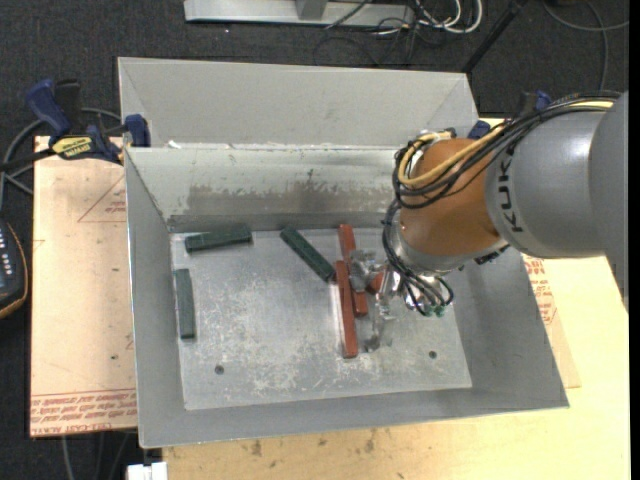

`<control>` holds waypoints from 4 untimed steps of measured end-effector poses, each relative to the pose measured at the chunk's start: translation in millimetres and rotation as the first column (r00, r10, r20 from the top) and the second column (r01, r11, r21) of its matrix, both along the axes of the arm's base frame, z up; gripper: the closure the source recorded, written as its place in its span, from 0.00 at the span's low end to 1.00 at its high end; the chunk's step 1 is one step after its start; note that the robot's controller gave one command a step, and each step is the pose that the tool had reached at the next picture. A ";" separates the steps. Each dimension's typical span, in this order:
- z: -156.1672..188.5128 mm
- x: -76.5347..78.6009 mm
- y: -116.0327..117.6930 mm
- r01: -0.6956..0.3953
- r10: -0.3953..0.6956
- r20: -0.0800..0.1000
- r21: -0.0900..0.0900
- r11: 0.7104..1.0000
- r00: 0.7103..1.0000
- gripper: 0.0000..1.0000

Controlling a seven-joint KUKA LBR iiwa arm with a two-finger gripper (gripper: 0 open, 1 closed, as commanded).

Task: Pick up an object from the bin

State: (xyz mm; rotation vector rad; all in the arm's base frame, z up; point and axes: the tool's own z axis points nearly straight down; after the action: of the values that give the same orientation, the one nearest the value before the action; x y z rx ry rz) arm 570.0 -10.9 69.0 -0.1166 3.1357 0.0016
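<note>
Just right of the middle of the bin's (270, 353) scratched grey floor, the gripper (377, 318) hangs low beside a long red-brown bar (351, 343); whether it is open or closed cannot be told. Dark green bars (216, 239) lie leftward. Dark carpet (60, 28) and loose cables (440, 8) surround the bin

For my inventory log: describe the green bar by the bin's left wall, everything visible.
The green bar is a slim, straight, dark green strip with a matte look. It lies flat on the bin floor, parallel to the left wall and close to it. No other thing touches it; the claw is well away on the right.
</note>
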 end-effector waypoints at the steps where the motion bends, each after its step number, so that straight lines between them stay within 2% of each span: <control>1: 2.9 0.7 2.2 -0.003 0.003 -0.002 0.000 1.000 1.000 1.00; 2: 2.0 0.5 2.1 -0.003 0.003 -0.001 0.001 1.000 1.000 0.00; 3: 2.9 0.8 2.1 -0.003 0.003 -0.001 0.001 1.000 1.000 1.00; 4: 2.0 0.5 2.1 -0.003 0.003 -0.001 0.001 1.000 1.000 0.00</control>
State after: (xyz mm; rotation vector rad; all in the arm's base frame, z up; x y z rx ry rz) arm 570.5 -8.8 70.9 -0.1216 3.1361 0.0026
